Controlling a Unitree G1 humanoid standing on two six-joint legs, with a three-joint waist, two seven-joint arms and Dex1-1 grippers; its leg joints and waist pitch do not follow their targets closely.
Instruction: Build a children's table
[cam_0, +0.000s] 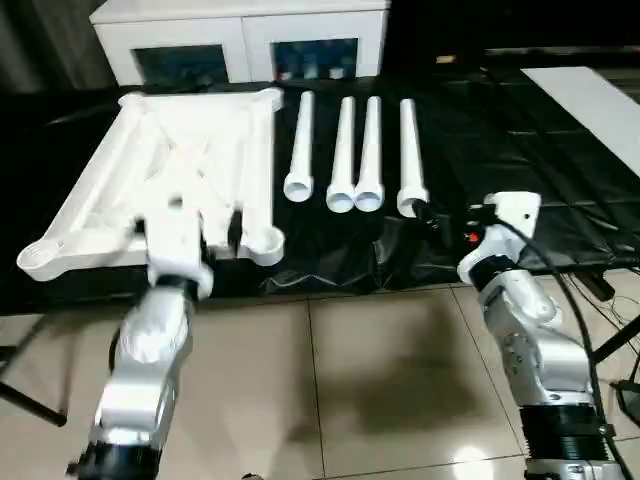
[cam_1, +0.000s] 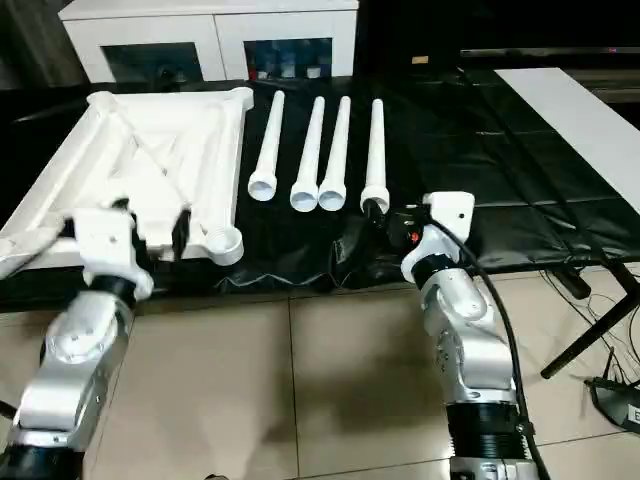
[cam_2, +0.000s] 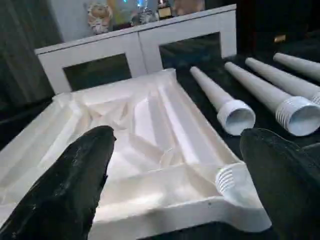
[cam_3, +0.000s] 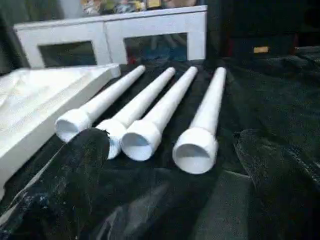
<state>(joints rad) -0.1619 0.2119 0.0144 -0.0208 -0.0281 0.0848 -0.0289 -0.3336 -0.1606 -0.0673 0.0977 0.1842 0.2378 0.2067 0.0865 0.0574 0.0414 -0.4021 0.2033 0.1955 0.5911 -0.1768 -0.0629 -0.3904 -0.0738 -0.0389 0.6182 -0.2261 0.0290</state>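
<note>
The children's table lies in parts on a black cloth. Its square white top is upside down at the left, with diagonal ribs and round corner sockets showing. To its right, several white tapered legs lie side by side, their wide ends facing me. My left gripper is open over the top's near edge, with a black finger on each side and nothing between them. My right gripper is open just in front of the legs' wide ends, closest to the rightmost leg, and holds nothing.
A white cabinet with dark glass doors stands behind the cloth. A flat white board lies at the far right. Tiled floor lies under my forearms. Black stand legs and cables sit on the floor at the right.
</note>
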